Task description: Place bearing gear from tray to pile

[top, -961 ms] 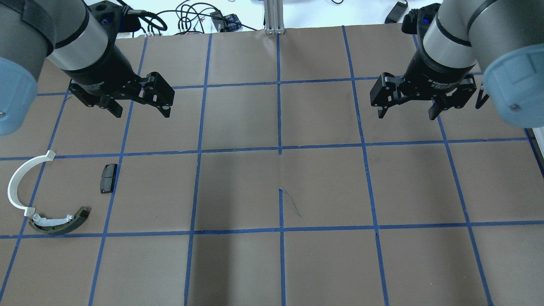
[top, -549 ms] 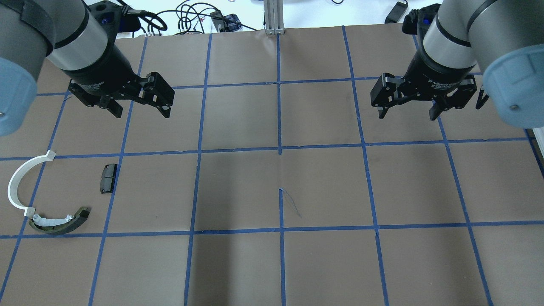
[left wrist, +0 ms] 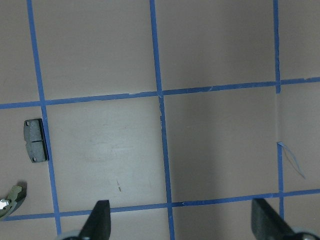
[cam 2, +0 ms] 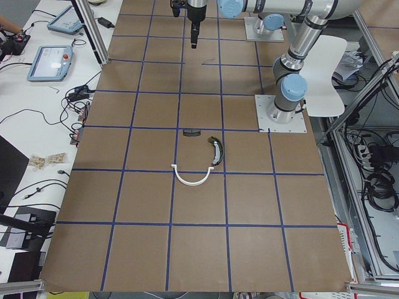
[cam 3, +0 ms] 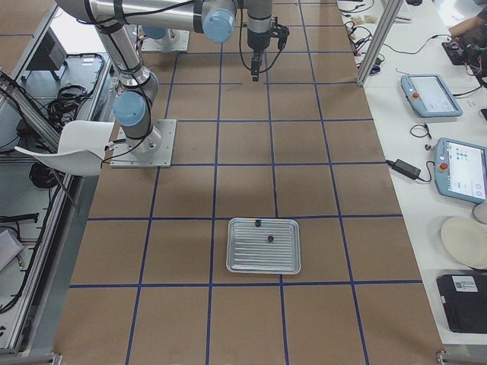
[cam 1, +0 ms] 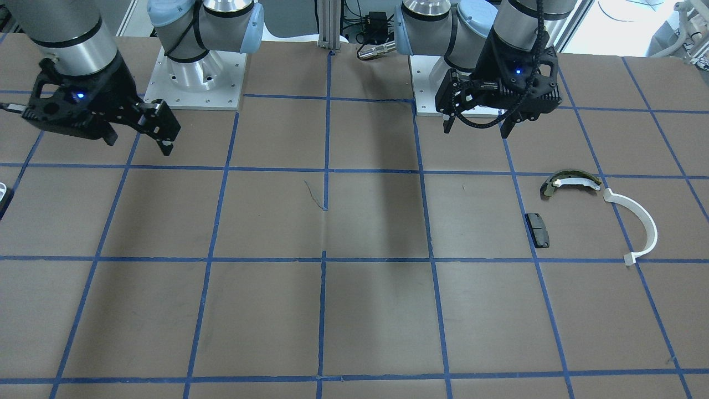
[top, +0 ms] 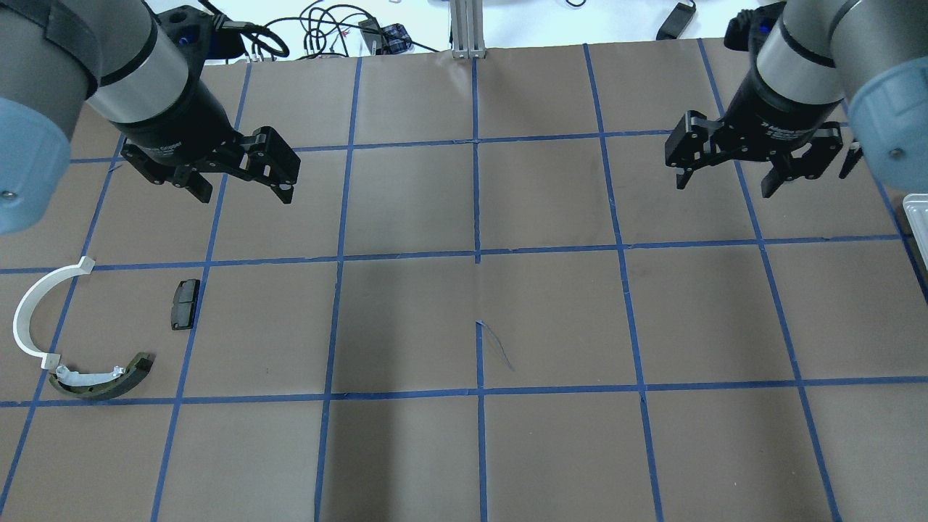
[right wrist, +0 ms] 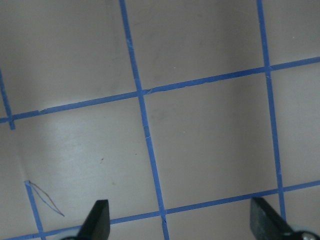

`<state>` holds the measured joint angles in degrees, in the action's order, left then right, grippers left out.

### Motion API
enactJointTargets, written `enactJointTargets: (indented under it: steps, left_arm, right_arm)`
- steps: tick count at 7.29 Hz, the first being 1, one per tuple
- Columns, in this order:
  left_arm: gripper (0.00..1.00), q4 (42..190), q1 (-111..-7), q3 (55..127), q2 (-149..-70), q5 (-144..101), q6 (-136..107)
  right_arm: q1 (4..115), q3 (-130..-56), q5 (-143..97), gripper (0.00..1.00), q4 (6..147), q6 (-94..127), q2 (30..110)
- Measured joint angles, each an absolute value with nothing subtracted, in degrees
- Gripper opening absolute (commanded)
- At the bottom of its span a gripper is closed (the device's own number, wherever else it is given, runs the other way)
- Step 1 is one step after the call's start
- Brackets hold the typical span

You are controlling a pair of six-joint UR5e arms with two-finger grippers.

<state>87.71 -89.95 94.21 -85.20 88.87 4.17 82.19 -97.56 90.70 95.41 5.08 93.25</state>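
Left claw (top: 244, 194): fingers spread wide, empty, hanging above the tabletop (top: 551, 319) near the pile (cam 1: 537, 229), which is made up of a white arc (top: 20, 319), a green shoe (top: 109, 390) just beside one end of the arc, and a black pad (top: 184, 304) lying apart from both. Right claw (top: 725, 187): fingers spread wide, empty, hanging over the opposite side of the tabletop. Tray (cam 3: 251, 258): flat on the tabletop's right end, well apart from the pile, carrying two small dark parts (cam 3: 271, 239), too small to tell which is the bearing gear.
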Motion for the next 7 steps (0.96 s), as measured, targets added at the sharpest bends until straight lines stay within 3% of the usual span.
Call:
enactJointTargets:
  steps: [7]
  left_arm:
    - [1.0,87.6,-89.7,94.2,-85.7,89.0,4.2]
  right_arm:
    - [61.3,-96.7,94.2,1.0,105.3,-13.8,83.2]
